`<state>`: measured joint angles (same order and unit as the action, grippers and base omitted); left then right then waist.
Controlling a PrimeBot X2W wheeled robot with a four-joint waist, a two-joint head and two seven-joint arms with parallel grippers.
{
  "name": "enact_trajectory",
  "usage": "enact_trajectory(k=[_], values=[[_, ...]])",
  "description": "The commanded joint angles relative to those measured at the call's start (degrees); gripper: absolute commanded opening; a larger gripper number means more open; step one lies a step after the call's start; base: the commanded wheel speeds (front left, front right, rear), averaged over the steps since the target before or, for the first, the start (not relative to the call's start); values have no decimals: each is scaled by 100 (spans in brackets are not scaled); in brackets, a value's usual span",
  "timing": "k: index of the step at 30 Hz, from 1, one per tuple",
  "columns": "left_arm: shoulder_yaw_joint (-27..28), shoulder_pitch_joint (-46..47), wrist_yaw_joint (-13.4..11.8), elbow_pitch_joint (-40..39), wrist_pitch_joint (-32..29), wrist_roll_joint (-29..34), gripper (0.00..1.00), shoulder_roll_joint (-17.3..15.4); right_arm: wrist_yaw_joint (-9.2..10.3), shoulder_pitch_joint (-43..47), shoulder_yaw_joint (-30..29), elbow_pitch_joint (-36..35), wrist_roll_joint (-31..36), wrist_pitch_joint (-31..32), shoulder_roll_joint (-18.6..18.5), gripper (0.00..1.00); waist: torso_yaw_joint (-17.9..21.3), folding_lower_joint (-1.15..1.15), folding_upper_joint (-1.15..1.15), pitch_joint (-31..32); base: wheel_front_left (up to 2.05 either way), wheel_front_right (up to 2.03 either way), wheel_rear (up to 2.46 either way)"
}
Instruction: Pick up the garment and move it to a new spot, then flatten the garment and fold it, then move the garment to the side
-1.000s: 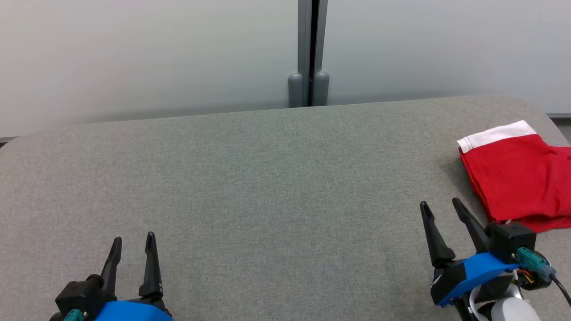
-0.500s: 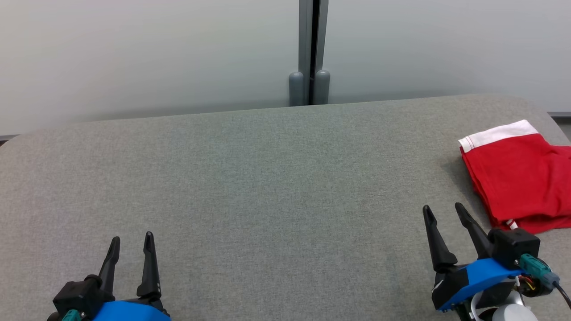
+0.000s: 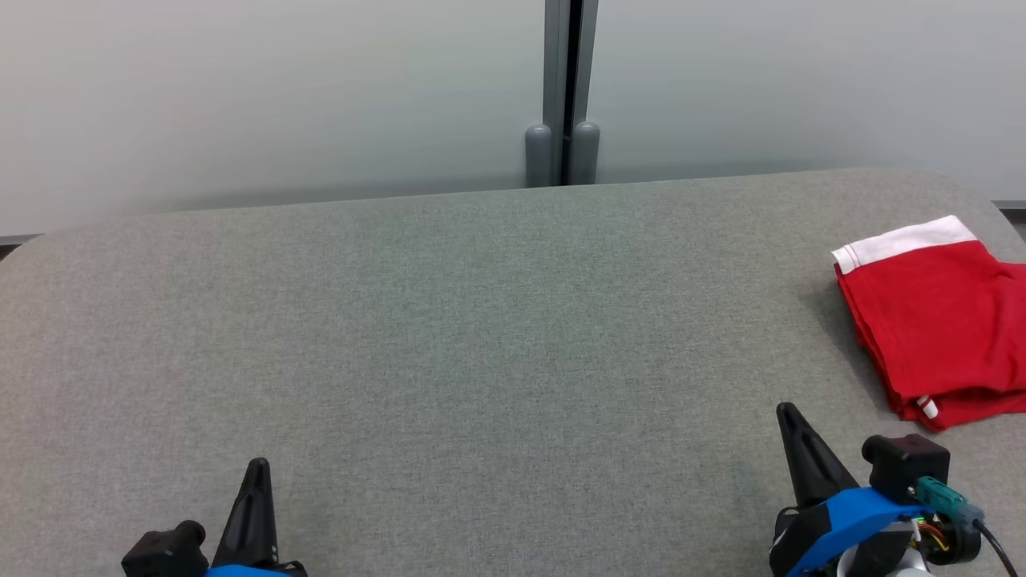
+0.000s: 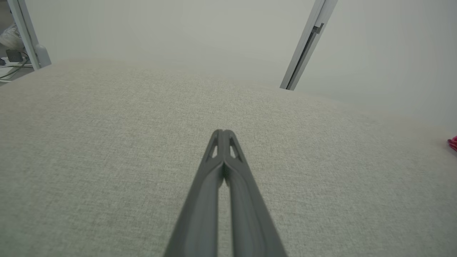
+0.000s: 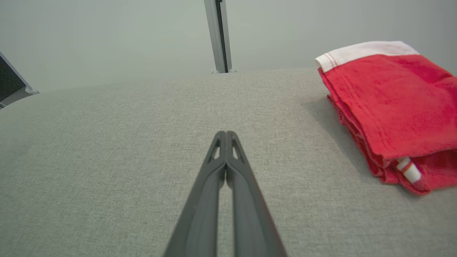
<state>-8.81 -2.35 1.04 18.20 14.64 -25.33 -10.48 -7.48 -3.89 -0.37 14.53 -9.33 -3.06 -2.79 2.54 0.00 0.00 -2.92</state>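
Lengthwise, the folded garment [image 3: 934, 320] runs near-to-far, white band [image 3: 902, 243] farthest, right edge cut off; left gripper [image 4: 223, 132] and right gripper [image 5: 226, 134] clenched, empty.

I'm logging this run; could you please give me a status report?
Both jaws shut, empty: left gripper, right gripper. Red garment folded, far right on grey surface. Nothing in the way.
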Motion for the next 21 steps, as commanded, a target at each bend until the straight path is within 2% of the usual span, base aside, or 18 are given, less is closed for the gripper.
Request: enact_trajectory(k=[1,21], values=[[36,32,14,-35,-46,-140,0,-2,0,-24,-24,-18,-171,29,-2,0,-3,0,0,3,0,0,0],[430,268,179,-141,-580,-1832,0,192,0,-84,-176,-45,-2269,267,-6,0,-43,0,0,47,0,0,0]])
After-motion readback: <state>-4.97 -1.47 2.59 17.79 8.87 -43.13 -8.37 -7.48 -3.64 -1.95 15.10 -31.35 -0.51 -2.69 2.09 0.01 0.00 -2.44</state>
